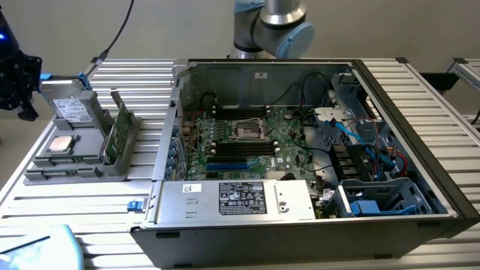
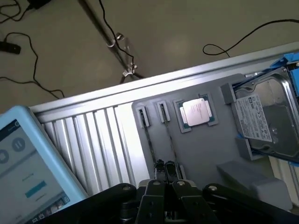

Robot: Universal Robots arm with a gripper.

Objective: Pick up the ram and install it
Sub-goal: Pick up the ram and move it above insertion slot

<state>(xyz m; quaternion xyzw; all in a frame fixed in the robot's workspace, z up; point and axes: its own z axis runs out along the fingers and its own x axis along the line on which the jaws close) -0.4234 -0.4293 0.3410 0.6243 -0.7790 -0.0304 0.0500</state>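
The ram (image 1: 118,132) is a green board standing on edge in a slot of the grey tray (image 1: 67,169), at the exterior view's left, beside the open computer case (image 1: 168,140). A second green board stands parallel to it, with a clear gap between. In the wrist view the boards are edge-on, showing as two thin dark strips (image 2: 150,144) in the tray (image 2: 205,154). My gripper (image 2: 165,166) hovers above the near end of these strips, its fingertips shut together with nothing between them. The arm (image 1: 274,25) rises behind the case.
The tray also holds a silver processor chip (image 2: 196,113) and a hard drive (image 2: 264,119). Black memory slots (image 1: 240,147) lie on the motherboard inside the case, behind a power supply (image 1: 240,198). A tablet (image 2: 28,163) lies near the table's edge.
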